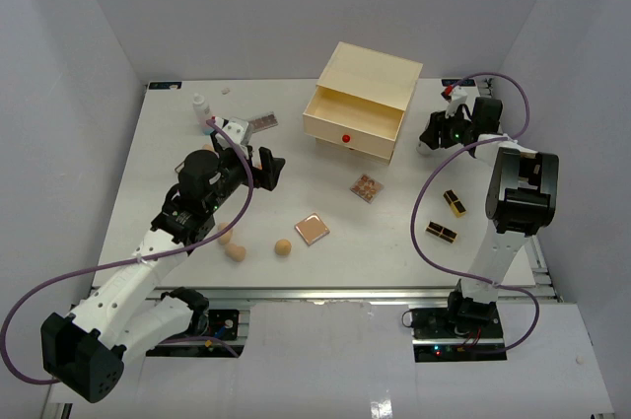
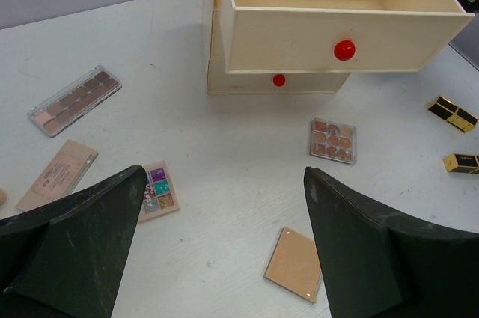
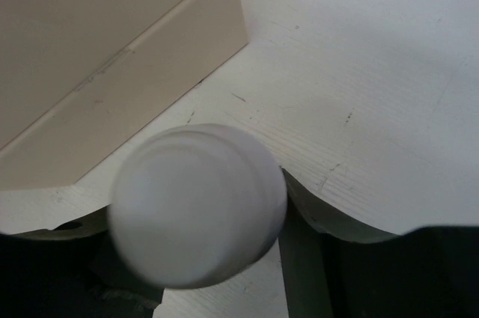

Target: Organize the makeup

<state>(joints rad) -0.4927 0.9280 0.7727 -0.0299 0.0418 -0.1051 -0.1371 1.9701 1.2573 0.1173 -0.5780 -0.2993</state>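
My right gripper [image 1: 430, 137] stands just right of the cream chest [image 1: 361, 102] and is shut on a white bottle [image 3: 197, 203] that shows low in the middle of its wrist view. My left gripper [image 1: 267, 169] is open and empty above the table, left of centre. In its wrist view the gripper [image 2: 224, 177] frames a peach compact [image 2: 294, 264], a clear-lidded palette [image 2: 333, 140] and a colourful palette [image 2: 159, 191]. The chest's top drawer [image 2: 337, 30] is pulled out and looks empty. Two lipstick tubes [image 1: 455, 203] [image 1: 441, 232] lie at the right. Tan sponges [image 1: 283, 247] [image 1: 236, 252] lie at the near left.
A long eyeshadow palette [image 2: 75, 99] and a flat pink packet [image 2: 56, 175] lie left of the chest. Another small white bottle [image 1: 200, 104] stands at the far left. White walls close in the table on three sides.
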